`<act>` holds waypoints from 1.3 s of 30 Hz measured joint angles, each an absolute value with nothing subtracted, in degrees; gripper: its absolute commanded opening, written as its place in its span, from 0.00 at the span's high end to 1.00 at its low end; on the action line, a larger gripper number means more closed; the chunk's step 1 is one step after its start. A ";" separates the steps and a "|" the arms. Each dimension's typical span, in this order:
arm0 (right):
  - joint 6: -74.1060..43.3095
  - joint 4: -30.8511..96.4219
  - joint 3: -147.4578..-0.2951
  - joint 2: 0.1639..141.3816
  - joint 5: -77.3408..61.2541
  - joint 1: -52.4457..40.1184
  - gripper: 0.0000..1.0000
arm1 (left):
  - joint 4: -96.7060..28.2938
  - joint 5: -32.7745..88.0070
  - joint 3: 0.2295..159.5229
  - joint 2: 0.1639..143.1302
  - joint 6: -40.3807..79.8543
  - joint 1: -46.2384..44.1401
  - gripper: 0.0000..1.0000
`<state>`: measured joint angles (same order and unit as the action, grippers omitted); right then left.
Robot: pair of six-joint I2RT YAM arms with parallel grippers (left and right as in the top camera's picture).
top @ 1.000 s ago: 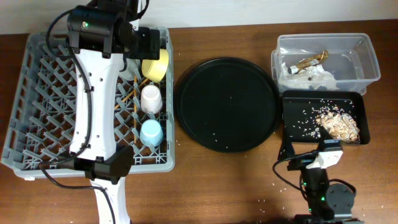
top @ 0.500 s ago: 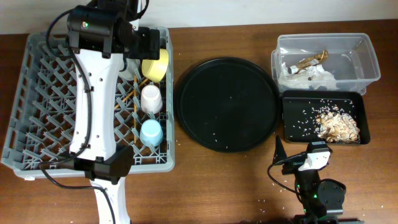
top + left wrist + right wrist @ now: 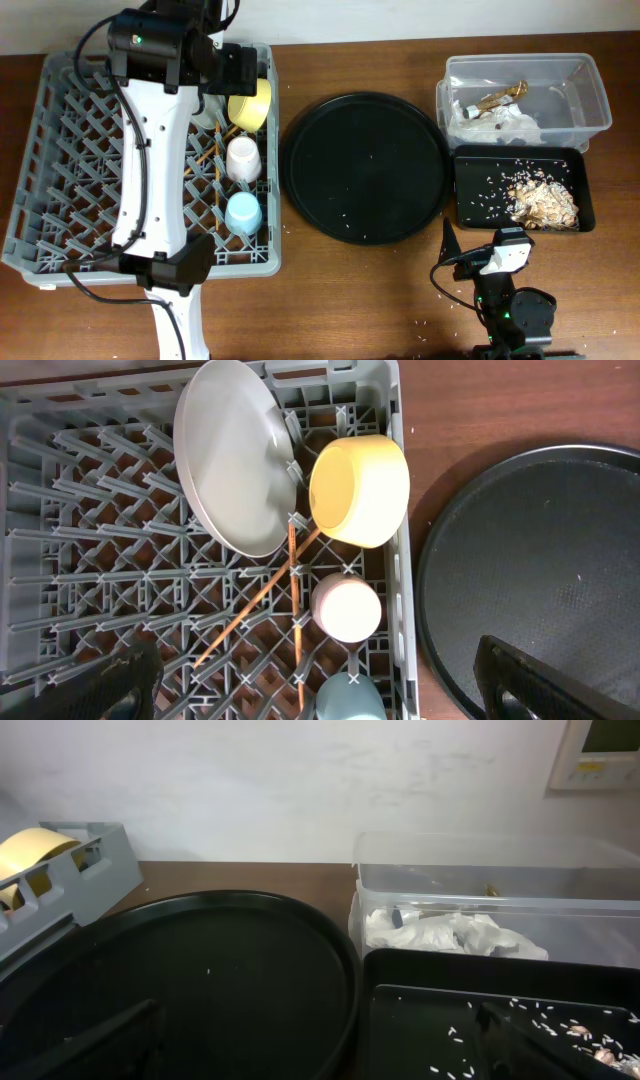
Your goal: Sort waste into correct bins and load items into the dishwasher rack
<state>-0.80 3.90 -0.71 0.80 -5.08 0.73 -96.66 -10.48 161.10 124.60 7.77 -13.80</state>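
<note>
The grey dishwasher rack (image 3: 60, 150) holds the pale plate (image 3: 235, 455) on edge, the yellow bowl (image 3: 360, 490) on its side, the pink cup (image 3: 347, 608), the blue cup (image 3: 350, 700) and two chopsticks (image 3: 292, 590). My left gripper (image 3: 330, 695) hangs open and empty above the cups. The clear tub (image 3: 590, 90) holds white napkins (image 3: 510, 122) and the gold wrapper (image 3: 500, 97). The shallow black tray (image 3: 470, 205) holds food scraps (image 3: 545, 200) and rice crumbs. My right gripper (image 3: 320, 1045) is open and empty, low near the table's front edge, facing both bins.
The large round black tray (image 3: 365, 165) lies between the rack and the bins with a few rice grains on it. The left arm (image 3: 150, 150) stretches over the middle of the rack. A few crumbs lie on the brown table by the right arm's base.
My right arm has moved down a little, then stayed still. The left arm and the rack's contents have not moved.
</note>
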 measured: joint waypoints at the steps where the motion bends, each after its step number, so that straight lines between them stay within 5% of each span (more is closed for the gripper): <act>1: -0.82 3.90 -0.71 0.80 -5.08 0.73 0.01 | -96.66 -10.48 161.10 124.60 7.77 -13.80 0.01; 18: -0.84 3.88 -0.71 0.80 -5.08 0.73 0.01 | -87.50 -11.60 157.80 122.56 7.62 -13.96 0.01; 29: -0.84 3.90 -0.73 0.80 -5.08 0.69 0.01 | -48.12 -10.59 103.55 90.13 0.05 -12.36 0.01; 39: -0.80 3.90 -0.73 0.80 -5.08 0.69 0.01 | -7.57 0.25 46.57 58.61 -0.69 0.14 0.01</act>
<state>-0.80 3.90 -0.73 0.80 -5.08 0.69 -7.57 0.25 46.57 58.61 -0.69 0.14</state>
